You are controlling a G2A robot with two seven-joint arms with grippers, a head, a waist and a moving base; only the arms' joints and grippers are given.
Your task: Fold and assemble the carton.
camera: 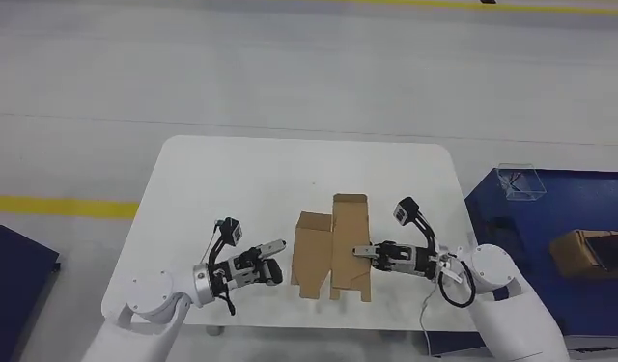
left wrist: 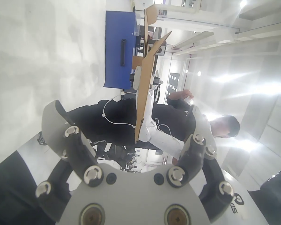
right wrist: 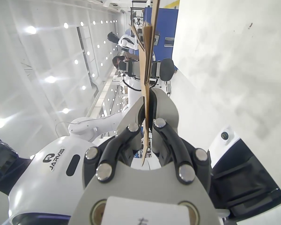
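Currently one flattened carton (camera: 331, 246), two grippers: right gripper (camera: 357, 253) clamped on carton edge; left gripper (camera: 279, 250) spread wide, just beside carton.

1. i had my rig in a big industrial hall, a robot test floor rather than a home or a shop.
2. the pale floor (camera: 309, 72) carried yellow lane lines (camera: 58, 207), as factory floors do.
3. the high ceiling (right wrist: 49, 5) held rows of bright lamps (right wrist: 31, 29).
4. blue cabinets (left wrist: 113, 36) stood near my white table (camera: 241, 179), and another white robot (right wrist: 127, 42) stood farther back.
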